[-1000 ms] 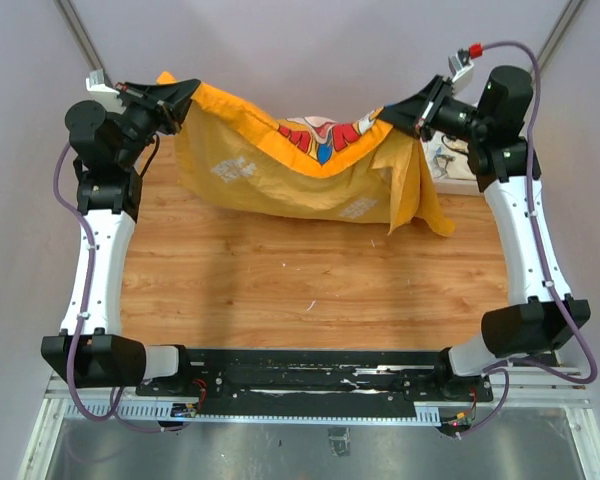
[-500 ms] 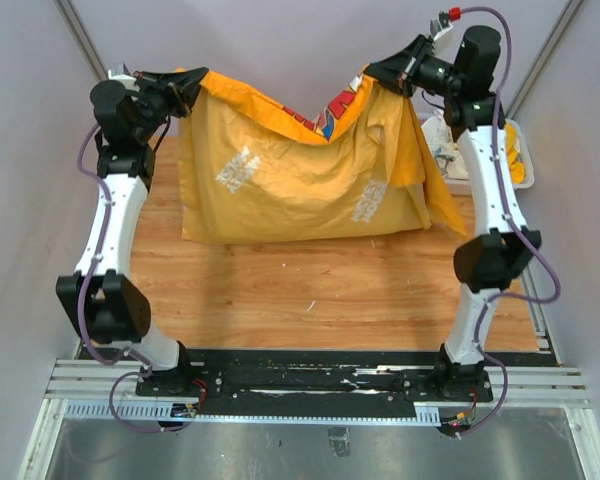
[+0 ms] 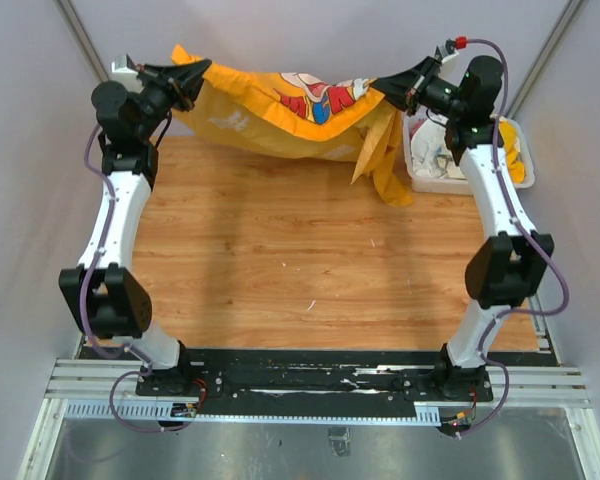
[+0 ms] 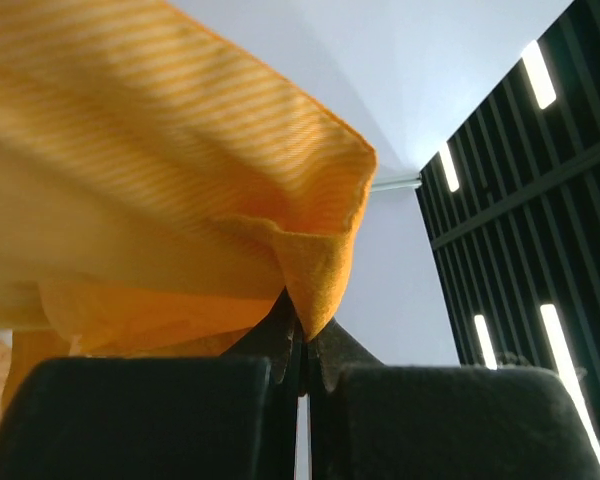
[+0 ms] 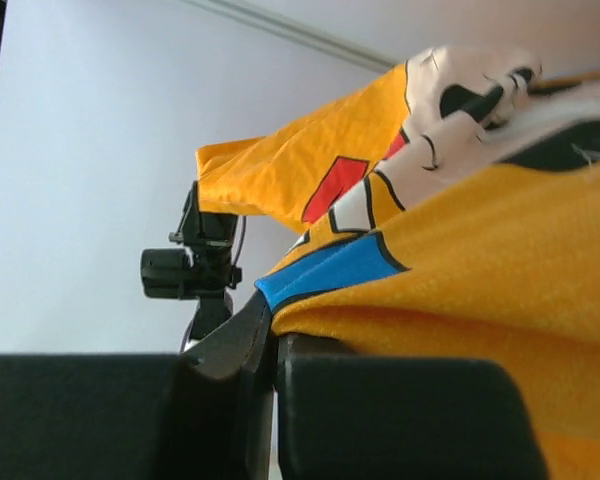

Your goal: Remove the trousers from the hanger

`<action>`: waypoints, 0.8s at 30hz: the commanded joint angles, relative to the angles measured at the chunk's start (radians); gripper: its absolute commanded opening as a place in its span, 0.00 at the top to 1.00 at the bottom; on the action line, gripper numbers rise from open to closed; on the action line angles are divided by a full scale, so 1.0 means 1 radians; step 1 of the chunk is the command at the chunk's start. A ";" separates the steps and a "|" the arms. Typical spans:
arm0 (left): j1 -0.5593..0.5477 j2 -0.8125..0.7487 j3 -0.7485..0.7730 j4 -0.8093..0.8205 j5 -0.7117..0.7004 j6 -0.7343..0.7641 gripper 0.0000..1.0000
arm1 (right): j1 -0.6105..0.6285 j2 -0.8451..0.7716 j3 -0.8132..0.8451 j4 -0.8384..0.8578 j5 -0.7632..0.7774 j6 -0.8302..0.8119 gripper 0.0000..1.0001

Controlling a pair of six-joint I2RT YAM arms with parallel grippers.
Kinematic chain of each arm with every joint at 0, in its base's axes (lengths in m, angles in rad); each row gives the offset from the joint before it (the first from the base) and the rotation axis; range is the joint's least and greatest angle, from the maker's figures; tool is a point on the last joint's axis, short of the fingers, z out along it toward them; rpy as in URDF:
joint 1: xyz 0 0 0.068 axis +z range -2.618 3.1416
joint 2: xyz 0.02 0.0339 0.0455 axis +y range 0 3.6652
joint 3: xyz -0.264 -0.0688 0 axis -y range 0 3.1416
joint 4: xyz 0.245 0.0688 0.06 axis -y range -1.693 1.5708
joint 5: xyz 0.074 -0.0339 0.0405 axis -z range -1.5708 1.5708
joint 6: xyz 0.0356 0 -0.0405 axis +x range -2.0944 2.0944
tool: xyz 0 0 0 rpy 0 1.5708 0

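Note:
The yellow trousers [image 3: 290, 115] with a red, blue and white cartoon print hang stretched in the air between my two grippers at the back of the table. My left gripper [image 3: 187, 82] is shut on their left corner; the left wrist view shows yellow cloth [image 4: 180, 200] pinched in my left gripper [image 4: 302, 340]. My right gripper [image 3: 388, 92] is shut on their right edge; the right wrist view shows the printed cloth [image 5: 460, 250] clamped in my right gripper [image 5: 270, 335]. One trouser leg [image 3: 380, 165] dangles below the right gripper. No hanger shows in any view.
A white bin [image 3: 458, 160] holding white and yellow items stands at the back right of the wooden table [image 3: 310, 270]. Grey walls close in behind and on both sides. Both arms reach high toward the back wall.
Both grippers have carried the trousers back toward the wall. The cloth, which hung down over the table, is now bunched and stretched between them.

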 commanded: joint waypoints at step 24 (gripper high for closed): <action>-0.033 -1.086 -1.222 -0.476 -0.016 0.250 1.00 | 0.103 -0.951 -1.391 -0.455 -0.132 -0.588 0.99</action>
